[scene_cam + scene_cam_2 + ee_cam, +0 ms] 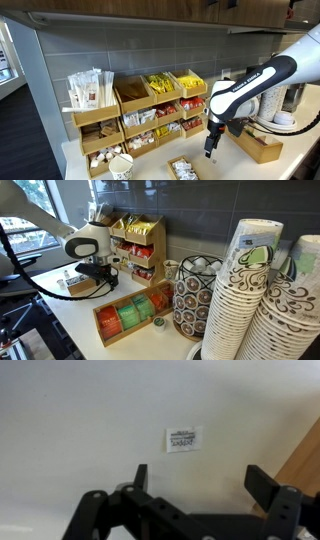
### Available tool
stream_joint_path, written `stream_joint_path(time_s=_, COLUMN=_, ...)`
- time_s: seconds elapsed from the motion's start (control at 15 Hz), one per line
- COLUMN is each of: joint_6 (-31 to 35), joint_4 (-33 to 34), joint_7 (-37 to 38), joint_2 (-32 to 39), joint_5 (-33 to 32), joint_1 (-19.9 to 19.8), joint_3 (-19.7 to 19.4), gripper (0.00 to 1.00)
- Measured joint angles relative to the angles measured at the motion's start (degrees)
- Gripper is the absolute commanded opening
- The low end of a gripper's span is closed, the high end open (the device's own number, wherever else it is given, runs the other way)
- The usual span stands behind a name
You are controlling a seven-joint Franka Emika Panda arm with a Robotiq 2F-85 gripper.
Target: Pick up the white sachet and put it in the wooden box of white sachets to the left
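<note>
A small white sachet (184, 438) with dark print lies flat on the white counter in the wrist view, just beyond my fingertips. My gripper (203, 480) is open and empty, its two fingers apart and short of the sachet. In an exterior view my gripper (210, 146) points down, a little above the counter. The small wooden box of white sachets (183, 170) sits at the counter's front edge, to the left of my gripper. In an exterior view my gripper (100, 276) hangs low over the counter.
A tall tiered wooden organizer (130, 110) with packets stands against the wall, a paper cup (121, 165) in front of it. A long wooden tray (258, 143) lies right of the gripper; its edge shows in the wrist view (305, 460). Stacked paper cups (250, 300) fill the foreground.
</note>
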Motion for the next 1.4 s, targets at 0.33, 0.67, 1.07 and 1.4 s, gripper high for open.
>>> stream_joint_path(time_s=0.33, joint_6=5.0, joint_4=-1.1, joint_7=-0.9, joint_2=1.4, joint_5=0.0, joint_1=-0.4, joint_3=0.0, gripper=0.76)
stream_joint_path(time_s=0.67, joint_6=6.5, joint_4=-1.7, joint_7=-1.1, joint_2=2.4, joint_5=-0.8, joint_1=-1.0, joint_3=0.0, gripper=0.76)
stream_joint_path(time_s=1.07, joint_6=6.5, joint_4=-1.9, joint_7=-1.1, joint_2=2.7, joint_5=-2.4, joint_1=-1.8, joint_3=0.0, gripper=0.49)
stream_joint_path(time_s=1.4, joint_6=6.5, joint_4=-2.0, joint_7=-1.1, joint_2=2.9, joint_5=-3.4, joint_1=-2.1, joint_3=0.0, gripper=0.24)
